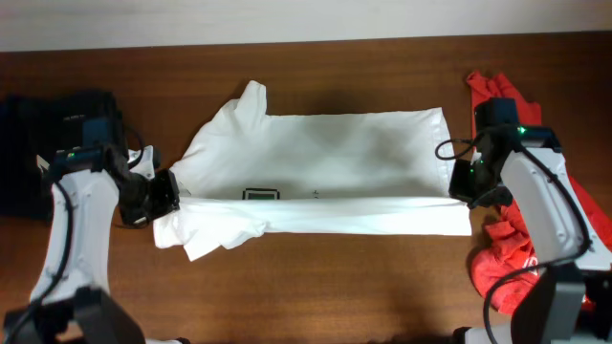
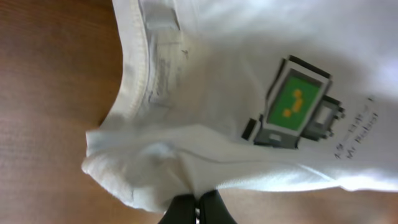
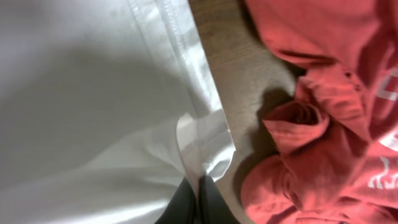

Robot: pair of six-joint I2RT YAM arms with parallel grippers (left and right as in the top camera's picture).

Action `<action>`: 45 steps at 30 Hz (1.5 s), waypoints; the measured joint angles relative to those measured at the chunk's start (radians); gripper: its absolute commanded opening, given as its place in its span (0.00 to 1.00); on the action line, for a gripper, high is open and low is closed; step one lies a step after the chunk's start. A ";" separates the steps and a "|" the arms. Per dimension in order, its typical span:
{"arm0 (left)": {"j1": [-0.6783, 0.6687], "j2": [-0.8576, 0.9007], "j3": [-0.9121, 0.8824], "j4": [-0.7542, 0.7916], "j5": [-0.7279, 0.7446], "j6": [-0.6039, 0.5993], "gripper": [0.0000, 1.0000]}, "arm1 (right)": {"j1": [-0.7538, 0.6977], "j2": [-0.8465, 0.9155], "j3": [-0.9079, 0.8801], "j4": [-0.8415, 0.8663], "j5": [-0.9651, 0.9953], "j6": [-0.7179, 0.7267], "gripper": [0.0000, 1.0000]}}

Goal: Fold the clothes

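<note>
While both arms hold the cloth, the fold depends on moving them as a pair. The left gripper (image 1: 159, 197) is closed with its fingertips (image 2: 186, 210) pinching a bunched layer of the white T-shirt (image 1: 325, 153) just beside the collar (image 2: 144, 81). The right gripper (image 1: 465, 182) is likewise clamped on the shirt's opposite end, biting a doubled corner beside the stitched hem (image 3: 180, 50).

Between them, the shirt lies spread across the middle of the table (image 1: 316, 296), and a long band along its near edge is turned over onto the body. That band's edge runs just under the green robot graphic (image 1: 261, 194).

To my eye the lengthwise fold is in hand. It will go best if both ends rise together and travel at one pace toward the shirt's far edge. The cloth should stay lightly taut so the crease stays straight, and the sleeve at the left end should be laid flat rather than bunched.

The red shirt (image 1: 507, 253) sits just beyond the shirt's hem end and could snag. The black shirt (image 1: 29, 143) lies well apart past the collar end.
</note>
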 measured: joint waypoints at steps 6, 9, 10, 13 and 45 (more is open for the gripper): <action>0.000 0.177 -0.001 0.155 0.008 -0.003 0.00 | 0.000 0.135 0.000 0.201 -0.036 -0.022 0.05; 0.000 0.229 -0.001 0.217 0.016 -0.003 0.01 | 0.000 0.182 0.000 0.261 -0.046 -0.022 0.10; 0.000 0.243 -0.001 0.228 0.023 -0.003 0.10 | 0.000 0.195 0.000 0.279 -0.047 -0.023 0.20; 0.000 0.259 -0.001 0.265 0.045 -0.006 0.27 | 0.000 0.224 0.000 0.338 -0.051 -0.026 0.68; -0.605 0.251 -0.064 0.194 -0.160 0.047 0.49 | 0.000 0.230 -0.155 0.262 -0.066 -0.036 0.21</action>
